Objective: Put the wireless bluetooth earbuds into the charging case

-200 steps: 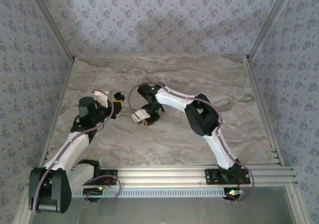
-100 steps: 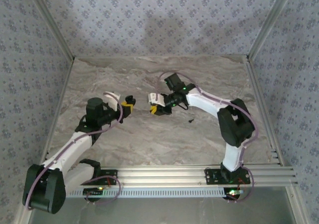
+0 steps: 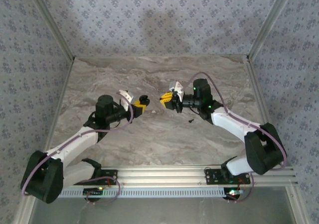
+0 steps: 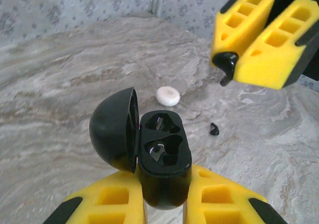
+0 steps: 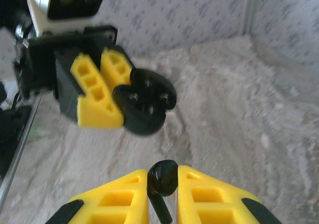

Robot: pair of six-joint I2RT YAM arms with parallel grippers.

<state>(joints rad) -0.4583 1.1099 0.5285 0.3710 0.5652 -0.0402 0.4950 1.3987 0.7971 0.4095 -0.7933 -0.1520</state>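
My left gripper (image 4: 165, 178) is shut on the black charging case (image 4: 163, 149), which it holds off the table with the lid (image 4: 112, 129) swung open to the left; both moulded wells show no earbud in them. Facing it from the upper right, my right gripper (image 4: 249, 50) is shut on a black earbud (image 4: 225, 64). In the right wrist view that earbud (image 5: 163, 176) sits pinched between the yellow fingers, stem down, and the case (image 5: 145, 107) hangs just ahead. From above, the left gripper (image 3: 141, 103) and right gripper (image 3: 166, 98) nearly meet. A second black earbud (image 4: 214, 129) lies on the table.
A small white disc (image 4: 168, 95) rests on the marble tabletop (image 3: 149, 139) beyond the case. The loose black earbud (image 3: 191, 120) lies just under the right forearm. Patterned walls and metal rails (image 3: 259, 99) close in the table's sides.
The left gripper has moved right toward the table's middle with the case. The right arm has swung right and back, and its gripper now points left at the case.
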